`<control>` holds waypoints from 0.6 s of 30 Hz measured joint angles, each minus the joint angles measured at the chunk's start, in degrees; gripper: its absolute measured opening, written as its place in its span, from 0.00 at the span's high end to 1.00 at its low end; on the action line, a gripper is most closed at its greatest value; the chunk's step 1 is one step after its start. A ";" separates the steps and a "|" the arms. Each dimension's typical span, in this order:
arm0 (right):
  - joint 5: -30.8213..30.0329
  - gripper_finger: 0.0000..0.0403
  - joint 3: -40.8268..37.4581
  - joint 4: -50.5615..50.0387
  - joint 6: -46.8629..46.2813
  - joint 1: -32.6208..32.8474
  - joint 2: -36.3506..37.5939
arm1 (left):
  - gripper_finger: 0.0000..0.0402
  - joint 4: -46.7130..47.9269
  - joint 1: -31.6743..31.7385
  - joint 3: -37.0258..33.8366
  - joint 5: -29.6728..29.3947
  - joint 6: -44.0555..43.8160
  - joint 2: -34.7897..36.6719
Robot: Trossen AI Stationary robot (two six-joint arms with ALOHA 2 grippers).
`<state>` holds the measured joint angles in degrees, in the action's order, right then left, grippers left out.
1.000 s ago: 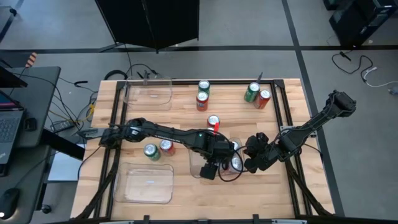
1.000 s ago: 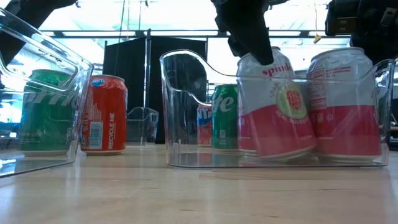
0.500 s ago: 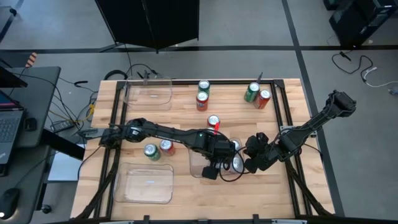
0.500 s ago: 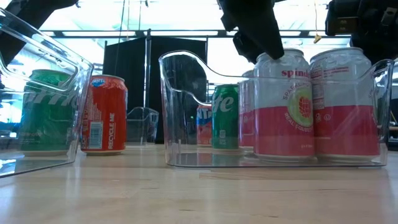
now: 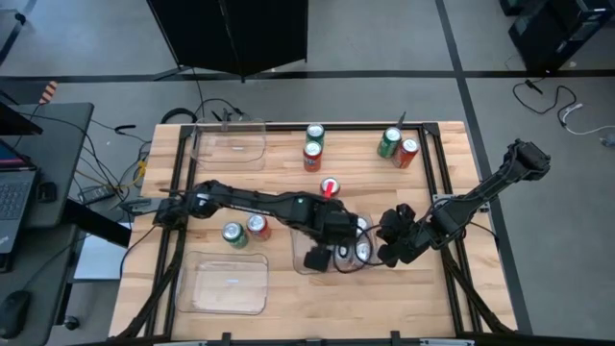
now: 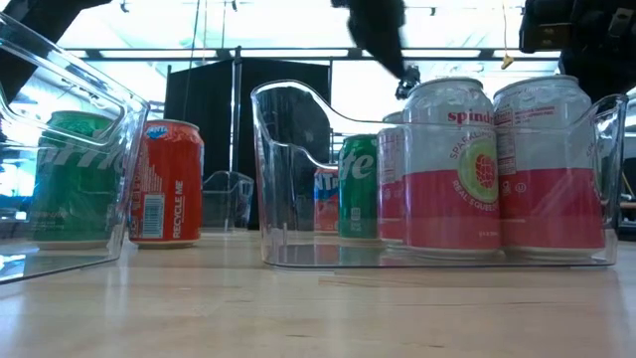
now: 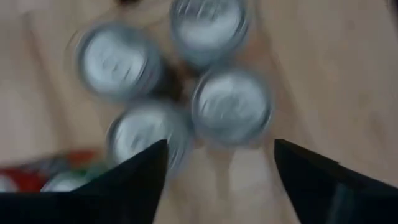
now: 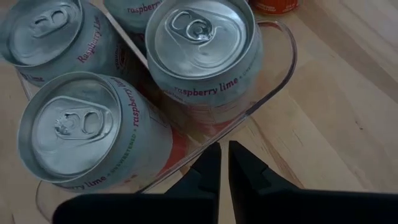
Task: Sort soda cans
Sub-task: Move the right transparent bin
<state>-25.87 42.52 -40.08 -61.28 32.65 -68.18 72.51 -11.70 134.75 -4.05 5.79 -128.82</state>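
The left gripper point(image 7: 217, 168), fingers spread and empty, hung above four upright silver-white raspberry-lime cans point(image 7: 231, 107) in the clear plastic tray point(image 6: 288, 179). The nearest loose red can point(image 5: 330, 186) stood just beyond it. The right gripper point(image 8: 222, 163), closed, waited beside the tray.

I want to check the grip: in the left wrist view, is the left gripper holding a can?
No. The left gripper is open above the silver can tops, with nothing between its fingers.

The left wrist view is blurred: four silver can tops point(image 7: 230, 106) show, colours unreadable. In the low view's upper right, the right gripper point(image 6: 576, 35) is cut off, perhaps closed.
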 joint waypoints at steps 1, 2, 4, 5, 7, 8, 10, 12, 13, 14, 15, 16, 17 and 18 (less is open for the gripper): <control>-0.07 0.95 0.38 -0.81 0.00 0.24 0.00 | 0.39 1.43 0.01 0.03 -0.57 -0.26 0.67; -0.11 0.95 0.78 -1.28 0.06 0.51 0.00 | 0.45 2.62 0.05 0.03 -0.82 -0.57 1.10; -0.20 0.95 1.35 -2.44 0.52 1.11 0.07 | 0.58 4.05 0.09 0.03 -0.86 -1.24 2.01; -0.20 0.95 1.58 -2.62 0.90 1.40 0.07 | 0.65 5.05 0.10 0.03 -0.94 -1.20 2.30; -0.26 0.95 1.90 -3.17 1.07 1.88 0.07 | 0.79 5.72 -0.05 0.03 -0.98 -0.82 2.99; -0.48 0.95 2.03 -3.53 1.19 2.20 0.07 | 0.86 6.10 -0.17 0.03 -0.96 -0.80 3.22; -1.48 0.95 2.13 -3.69 1.45 2.87 0.07 | 0.96 6.15 -0.24 0.03 -0.95 -0.78 3.65; -1.99 0.95 2.17 -3.77 1.49 3.49 0.07 | 0.97 5.76 -0.25 0.03 -0.92 -0.42 3.72; -2.27 0.96 2.17 -3.81 1.50 3.76 0.07 | 0.97 5.19 -0.20 0.03 -0.92 -0.20 3.72; -2.65 0.96 2.17 -3.82 1.51 4.05 0.07 | 0.97 4.47 -0.20 0.03 -0.92 0.13 3.72; -2.96 0.96 2.17 -3.88 1.51 4.26 0.04 | 0.97 3.94 -0.18 0.03 -0.92 0.60 3.72; -3.21 0.96 2.17 -3.88 1.51 4.40 0.07 | 0.98 3.00 -0.14 0.03 -0.92 1.41 3.72; -3.37 0.96 2.17 -3.87 1.50 4.54 0.06 | 0.98 1.35 -0.14 -0.14 -0.85 1.91 3.72; -3.55 0.96 2.17 -3.89 1.51 4.76 0.05 | 0.99 -1.06 -0.10 -0.84 -0.45 2.67 3.78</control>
<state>-29.41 44.69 -43.98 -59.77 37.41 -68.13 71.45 -11.80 133.91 -4.50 8.46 -125.04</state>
